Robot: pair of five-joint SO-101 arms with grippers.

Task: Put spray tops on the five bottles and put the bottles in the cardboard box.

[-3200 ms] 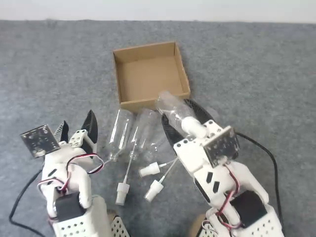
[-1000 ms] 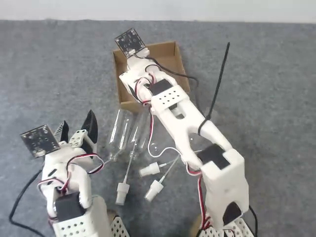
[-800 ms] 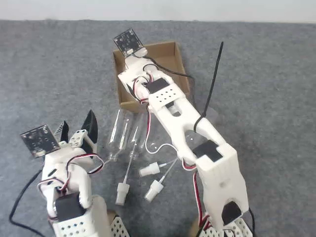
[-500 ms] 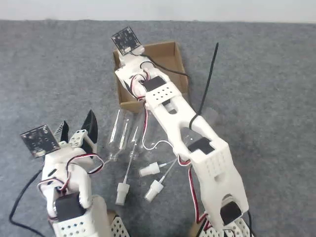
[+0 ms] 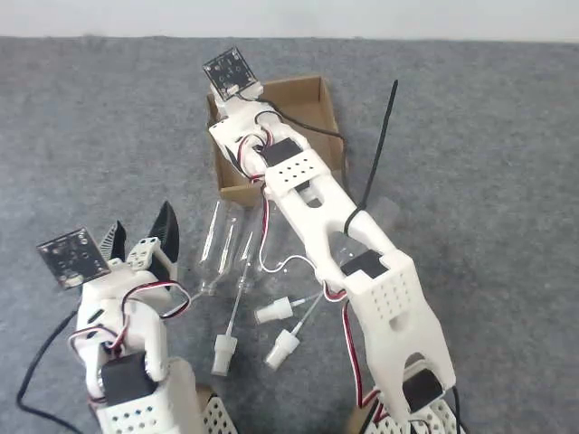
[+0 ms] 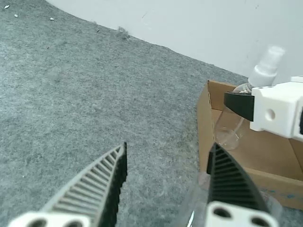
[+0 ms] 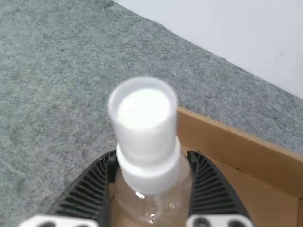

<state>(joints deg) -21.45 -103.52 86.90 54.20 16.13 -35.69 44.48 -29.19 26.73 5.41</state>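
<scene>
My right gripper [image 7: 150, 196] is shut on a clear bottle [image 7: 147, 198] with a white spray top [image 7: 143, 124], held upright over the left part of the cardboard box [image 5: 327, 108]. In the left wrist view the same bottle [image 6: 231, 128] hangs inside the box [image 6: 204, 124]. Three uncapped clear bottles [image 5: 220, 242] [image 5: 256, 237] lie in front of the box. Three loose spray tops [image 5: 275, 312] [image 5: 284, 344] [image 5: 223, 349] with dip tubes lie nearer me. My left gripper [image 5: 140, 233] is open at the near left with nothing in it.
Grey carpet covers the whole table. The right arm [image 5: 335, 226] stretches diagonally across the middle, over the lying bottles, with a black cable [image 5: 384, 145] arching to its right. What looks like another clear bottle [image 5: 384, 213] lies right of that arm.
The right arm has swung from in front of the box out over it, carrying the capped bottle, and in the last second it edged left. The left arm has stayed still.
</scene>
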